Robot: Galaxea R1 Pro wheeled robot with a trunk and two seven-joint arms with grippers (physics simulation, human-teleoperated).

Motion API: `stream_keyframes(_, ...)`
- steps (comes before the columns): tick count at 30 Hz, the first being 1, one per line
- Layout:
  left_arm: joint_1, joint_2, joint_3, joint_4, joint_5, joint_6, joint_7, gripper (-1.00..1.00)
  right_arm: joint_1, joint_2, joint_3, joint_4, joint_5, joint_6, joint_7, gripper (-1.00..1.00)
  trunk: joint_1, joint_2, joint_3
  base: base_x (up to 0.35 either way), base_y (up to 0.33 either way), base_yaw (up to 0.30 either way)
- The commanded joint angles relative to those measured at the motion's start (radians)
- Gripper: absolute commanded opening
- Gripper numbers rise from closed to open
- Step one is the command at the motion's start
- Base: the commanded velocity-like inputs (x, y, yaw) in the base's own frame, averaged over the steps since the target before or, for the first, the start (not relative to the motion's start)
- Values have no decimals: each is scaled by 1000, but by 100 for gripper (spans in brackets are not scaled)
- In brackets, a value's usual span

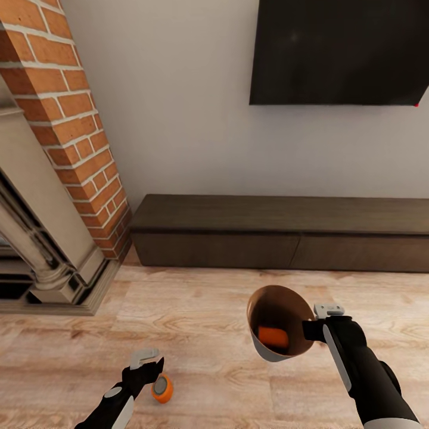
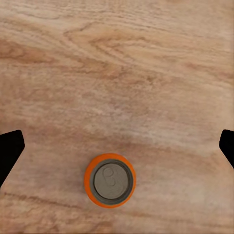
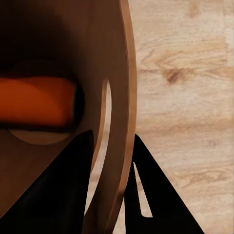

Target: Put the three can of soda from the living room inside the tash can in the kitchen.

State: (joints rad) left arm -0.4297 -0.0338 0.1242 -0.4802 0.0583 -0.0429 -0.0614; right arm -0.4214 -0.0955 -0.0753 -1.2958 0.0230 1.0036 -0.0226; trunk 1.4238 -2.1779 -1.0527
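Observation:
My right gripper (image 1: pixel 311 329) is shut on the rim of the trash can (image 1: pixel 275 302), holding it tilted above the wood floor. One orange soda can (image 1: pixel 273 337) lies inside it. The right wrist view shows the brown rim (image 3: pixel 119 97) pinched between the dark fingers (image 3: pixel 63 195), and that orange can (image 3: pixel 36 100) lying deep in the bin. A second orange can (image 1: pixel 162 388) stands on the floor. My left gripper (image 1: pixel 149 364) hangs open just above it. In the left wrist view the can's pale top (image 2: pixel 110 179) sits between the spread fingertips (image 2: pixel 9 151). The dark blue can is out of view.
A brick fireplace (image 1: pixel 71 137) with a stone surround stands at the left. A long dark low bench (image 1: pixel 280 229) runs along the white wall under a black TV (image 1: pixel 339 50). Light wood floor (image 1: pixel 214 298) stretches between the bench and my arms.

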Motion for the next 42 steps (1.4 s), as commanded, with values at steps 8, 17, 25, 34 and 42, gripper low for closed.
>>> stream_keyframes(8, 0, 0, 0, 0, 0, 0, 0, 100, 0, 0, 0, 0, -11, 0, 3, -100, 0, 0, -13, 0, 0, 0)
stream_keyframes(17, 0, 1, 0, 0, 0, 1, -1, 100, 0, 0, 1, 0, -11, 0, 3, -100, 0, 0, -25, 86, 0, 0)
stream_keyframes(25, 0, 1, 0, 0, 0, 0, -1, 100, 0, 0, 2, 0, -12, 0, 3, -100, 0, 0, -31, 172, 0, 0)
stream_keyframes(34, 0, 1, 0, 0, 0, 0, -1, 100, 0, 0, 2, 0, -12, 0, 3, -100, 0, 0, -44, 13, 0, 0)
stream_keyframes(42, 0, 1, 0, 0, 0, 0, -2, 100, 0, 0, 2, 0, -12, 0, 3, -100, 0, 0, -57, 0, 0, 0)
